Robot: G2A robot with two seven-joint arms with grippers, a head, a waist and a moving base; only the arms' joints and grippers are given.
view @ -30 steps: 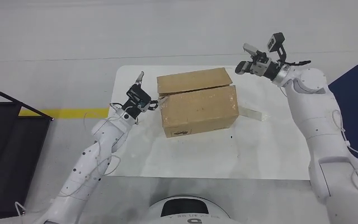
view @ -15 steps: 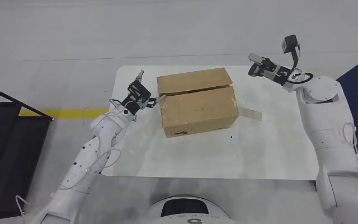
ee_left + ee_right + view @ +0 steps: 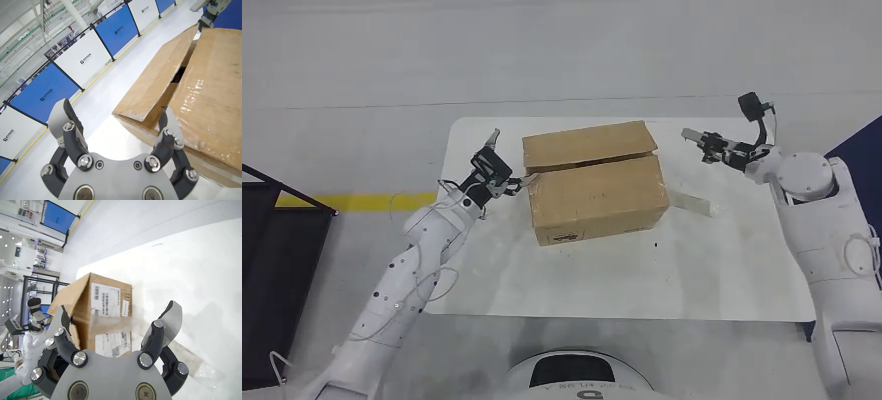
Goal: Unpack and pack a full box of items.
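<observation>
A brown cardboard box [image 3: 592, 185] stands mid-table, its two top flaps nearly shut with a narrow gap along the seam [image 3: 179, 73]. The far flap [image 3: 160, 79] is slightly raised. My left gripper [image 3: 504, 181] is open at the box's left end; in the left wrist view the gripper [image 3: 117, 115] has one finger [image 3: 166, 123] close against the end corner below the seam. My right gripper [image 3: 697, 137] is open and holds nothing, apart from the box's far right corner; in the right wrist view the gripper [image 3: 118, 311] faces the labelled end [image 3: 105, 306]. A loose clear tape strip [image 3: 692, 203] trails from that end onto the table.
The white table [image 3: 722, 280] has bare room in front of and to the right of the box. A black rack [image 3: 272, 270] stands on the floor at the left. A yellow floor line [image 3: 362, 202] runs behind the left arm.
My right gripper has drawn back to the right and come lower, away from the box's far right corner. The left arm and the box have hardly moved.
</observation>
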